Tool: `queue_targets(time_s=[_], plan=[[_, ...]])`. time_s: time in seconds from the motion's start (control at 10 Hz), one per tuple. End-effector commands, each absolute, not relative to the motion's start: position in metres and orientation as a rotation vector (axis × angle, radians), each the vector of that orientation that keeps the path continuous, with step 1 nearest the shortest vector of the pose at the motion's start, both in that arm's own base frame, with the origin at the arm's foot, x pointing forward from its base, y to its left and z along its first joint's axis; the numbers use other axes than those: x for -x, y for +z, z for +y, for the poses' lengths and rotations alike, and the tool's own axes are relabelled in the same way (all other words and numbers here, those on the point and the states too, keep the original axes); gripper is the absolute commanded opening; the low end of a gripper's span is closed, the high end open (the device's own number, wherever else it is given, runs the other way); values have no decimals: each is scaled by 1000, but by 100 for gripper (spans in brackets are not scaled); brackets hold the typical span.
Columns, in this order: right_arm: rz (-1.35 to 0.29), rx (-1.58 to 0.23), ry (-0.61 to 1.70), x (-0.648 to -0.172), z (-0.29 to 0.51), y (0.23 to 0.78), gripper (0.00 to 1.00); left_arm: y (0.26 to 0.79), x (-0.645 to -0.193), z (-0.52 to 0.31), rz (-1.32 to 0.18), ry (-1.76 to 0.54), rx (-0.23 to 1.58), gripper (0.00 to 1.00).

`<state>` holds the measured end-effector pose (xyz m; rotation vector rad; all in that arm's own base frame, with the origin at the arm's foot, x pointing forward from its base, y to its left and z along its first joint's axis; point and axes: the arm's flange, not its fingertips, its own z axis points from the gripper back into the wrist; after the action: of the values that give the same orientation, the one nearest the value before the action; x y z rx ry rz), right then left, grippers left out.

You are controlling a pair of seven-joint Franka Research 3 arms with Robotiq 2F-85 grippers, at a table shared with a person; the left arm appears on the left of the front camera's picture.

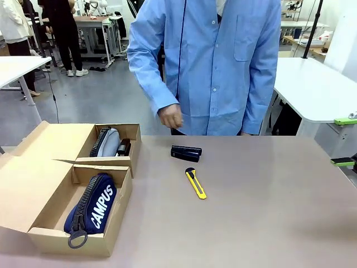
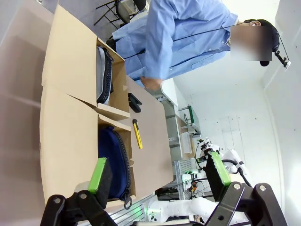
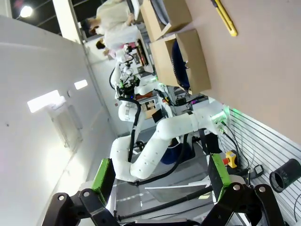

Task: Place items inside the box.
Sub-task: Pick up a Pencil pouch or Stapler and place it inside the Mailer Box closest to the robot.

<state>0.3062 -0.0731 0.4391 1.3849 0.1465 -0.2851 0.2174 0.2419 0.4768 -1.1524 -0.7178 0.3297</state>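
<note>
2 likely light, rigid items, the black stapler [image 1: 186,153] and slick yellow utility knife [image 1: 196,183], lie on the table [image 1: 268,212] beside the cardboard box [image 1: 67,241], best pinched across their width; left gripper [image 2: 158,170] and right gripper [image 3: 160,173] gape empty.

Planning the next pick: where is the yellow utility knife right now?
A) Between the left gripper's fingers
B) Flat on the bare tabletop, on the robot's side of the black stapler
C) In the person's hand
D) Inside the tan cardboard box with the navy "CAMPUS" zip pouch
B: the yellow utility knife lies flat on the table, apart from the black stapler and outside the tan cardboard box.
</note>
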Motion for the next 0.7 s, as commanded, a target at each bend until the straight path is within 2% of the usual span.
queue_targets(time_s=[0.0, 0.2, 0.3, 0.4, 0.5, 0.6], plan=[[107, -1251, -17, -332, -26, 447, 100, 478, -218, 242, -742, 316, 1165, 100], [168, -1108, 204, -401, 63, 439, 100, 478, -218, 242, -742, 316, 1165, 100], [163, -1058, 212, -425, 88, 432, 100, 478, -218, 242, -742, 316, 1165, 100], [177, -1055, 216, -433, 78, 429, 100, 478, -218, 242, -742, 316, 1165, 100], [145, -1159, 234, -412, 21, 441, 100, 478, -218, 242, -742, 316, 1165, 100], [45, -1168, 216, -378, -31, 453, 100, 478, -218, 242, -742, 316, 1165, 100]])
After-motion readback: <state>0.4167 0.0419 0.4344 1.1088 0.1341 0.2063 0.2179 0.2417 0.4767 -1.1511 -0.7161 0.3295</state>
